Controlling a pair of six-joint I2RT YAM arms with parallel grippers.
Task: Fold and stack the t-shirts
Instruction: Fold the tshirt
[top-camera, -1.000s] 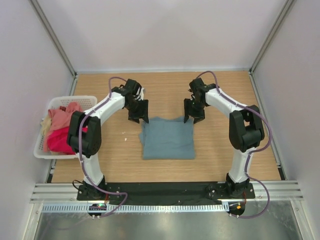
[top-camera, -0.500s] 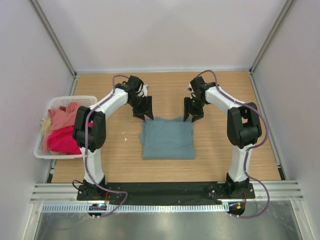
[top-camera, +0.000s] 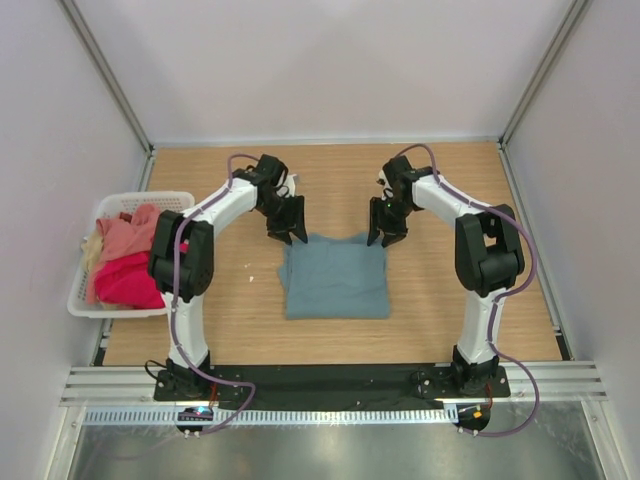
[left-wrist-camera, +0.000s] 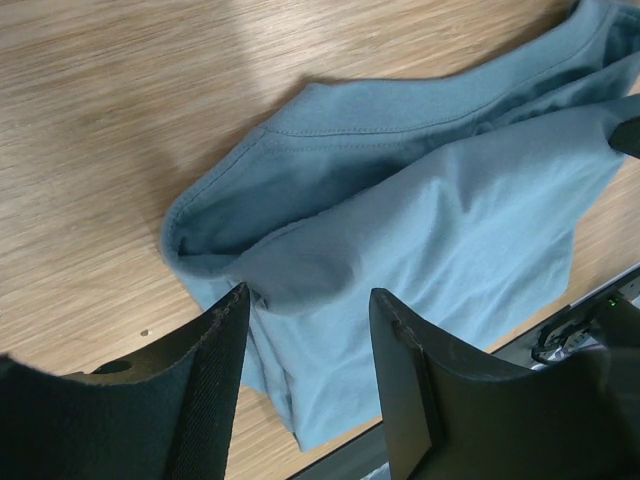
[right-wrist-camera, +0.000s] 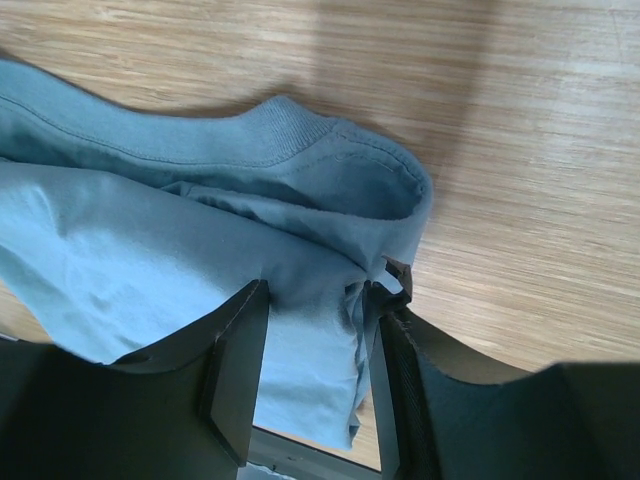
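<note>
The grey-teal t-shirt (top-camera: 335, 278) lies folded into a rough square in the middle of the wooden table. My left gripper (top-camera: 288, 232) is open just above its far left corner; in the left wrist view (left-wrist-camera: 308, 310) the shirt (left-wrist-camera: 420, 220) lies under the spread jaws. My right gripper (top-camera: 385, 235) is open at the far right corner; in the right wrist view (right-wrist-camera: 320, 330) the shirt's folded collar edge (right-wrist-camera: 300, 190) lies between the jaws, with cloth bunched against the right finger (right-wrist-camera: 405, 370). Salmon pink (top-camera: 125, 238), crimson-pink (top-camera: 125, 283) and cream (top-camera: 92, 248) shirts lie in the basket.
The white slotted basket (top-camera: 110, 313) stands at the table's left edge against the wall. Grey walls enclose the table at the back and on both sides. Bare wood (top-camera: 440, 300) shows around the folded shirt.
My left gripper has shifted a little right, closer to the shirt's far left corner. My right gripper has barely moved. The shirt lies as before.
</note>
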